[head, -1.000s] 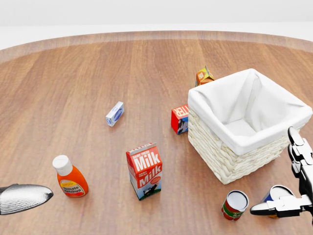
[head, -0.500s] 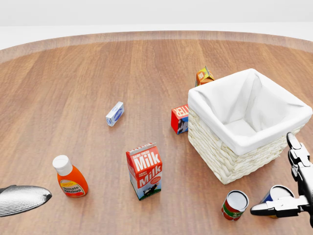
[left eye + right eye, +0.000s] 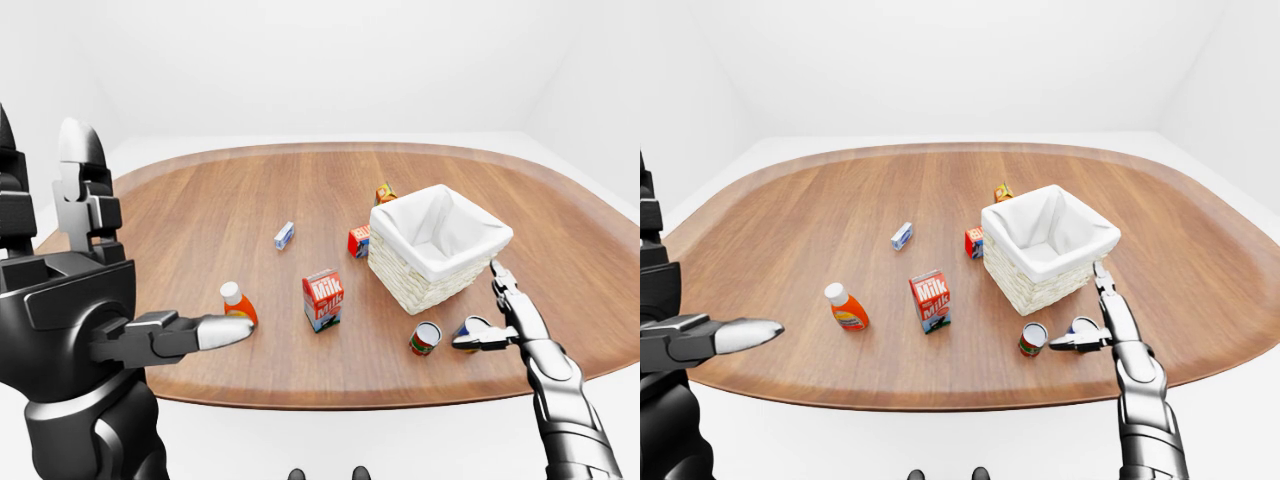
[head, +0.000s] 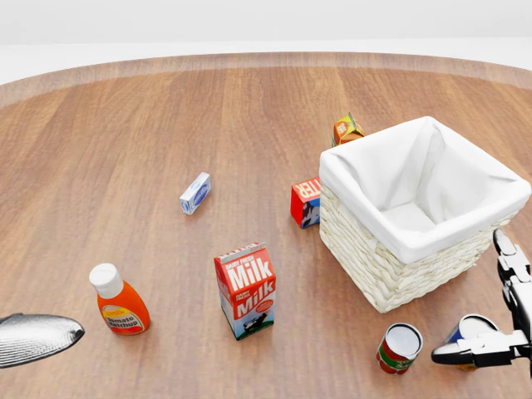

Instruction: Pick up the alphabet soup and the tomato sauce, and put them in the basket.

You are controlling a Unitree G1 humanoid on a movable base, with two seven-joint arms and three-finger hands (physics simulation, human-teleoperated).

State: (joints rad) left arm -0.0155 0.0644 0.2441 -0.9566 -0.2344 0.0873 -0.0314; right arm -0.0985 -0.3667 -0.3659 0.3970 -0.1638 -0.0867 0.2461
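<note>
Two cans stand on the wooden table at the lower right of the head view. One has a red and green label; the other, with a blue label, is partly hidden by my right hand. My right hand is open, its thumb low beside the blue can and its fingers raised above it, not closed round it. The white-lined wicker basket stands just above the cans and holds nothing. My left hand is open at the far left, away from both cans.
A milk carton stands left of the cans, and an orange sauce bottle further left. A small blue-white box, a red box and an orange box lie near the basket. The table's near edge runs below the cans.
In the head view my right hand has sunk a little lower and to the right beside the blue can. The left fingertip has slipped slightly left and down. Nothing else moved.
</note>
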